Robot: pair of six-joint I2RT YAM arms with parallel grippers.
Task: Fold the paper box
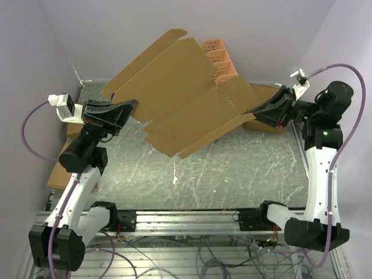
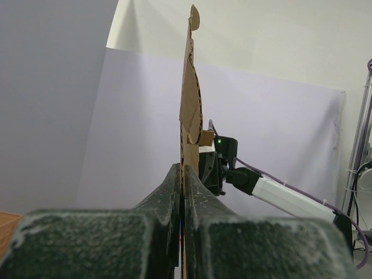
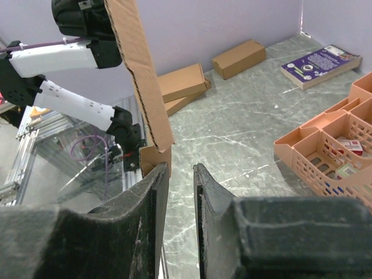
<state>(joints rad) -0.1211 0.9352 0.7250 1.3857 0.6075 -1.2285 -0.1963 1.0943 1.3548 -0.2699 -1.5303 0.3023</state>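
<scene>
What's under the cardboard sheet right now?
The orange rack sits beneath the sheet at its far edge. From above only a few compartments poke out; the rest is covered. Bare table shows below the near edge. Anything else beneath is hidden.

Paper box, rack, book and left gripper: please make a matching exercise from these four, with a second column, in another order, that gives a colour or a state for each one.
Things
1. paper box
2. rack
3. book
4. left gripper

Colours or states
A. purple cover, lying flat
B. shut on a cardboard edge
C. orange, with compartments
D. brown, unfolded, held in the air

Pairs: 1-D, 2-C, 3-A, 4-B
</scene>
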